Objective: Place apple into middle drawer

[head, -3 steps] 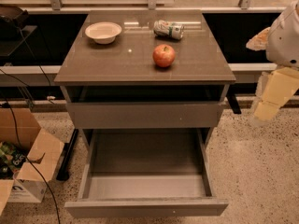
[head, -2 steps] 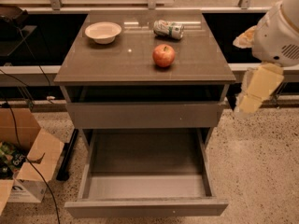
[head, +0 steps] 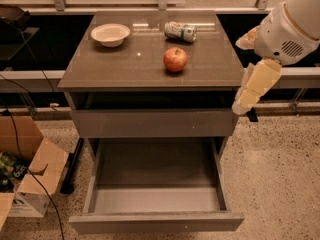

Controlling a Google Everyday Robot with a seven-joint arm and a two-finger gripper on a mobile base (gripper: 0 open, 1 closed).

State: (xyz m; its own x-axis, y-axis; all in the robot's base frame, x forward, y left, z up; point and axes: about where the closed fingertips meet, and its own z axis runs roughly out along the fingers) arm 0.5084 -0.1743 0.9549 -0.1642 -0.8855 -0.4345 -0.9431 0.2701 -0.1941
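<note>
The apple (head: 175,59) is red with yellowish patches and stands on the cabinet top, right of centre. Below a shut drawer front, the middle drawer (head: 155,171) is pulled fully out, with nothing on its pale grey floor. My gripper (head: 242,105) hangs on its white arm at the cabinet's right edge. It points down and left beside the top's front right corner, to the right of and below the apple. It holds nothing that I can see.
A white bowl (head: 110,34) stands at the back left of the cabinet top (head: 115,66). A green-and-white can (head: 180,31) lies on its side behind the apple. An open cardboard box (head: 30,179) and cables lie on the floor at the left.
My arm and gripper have moved left, from out at the right to the cabinet's right edge. The apple, bowl, can and drawer have not moved.
</note>
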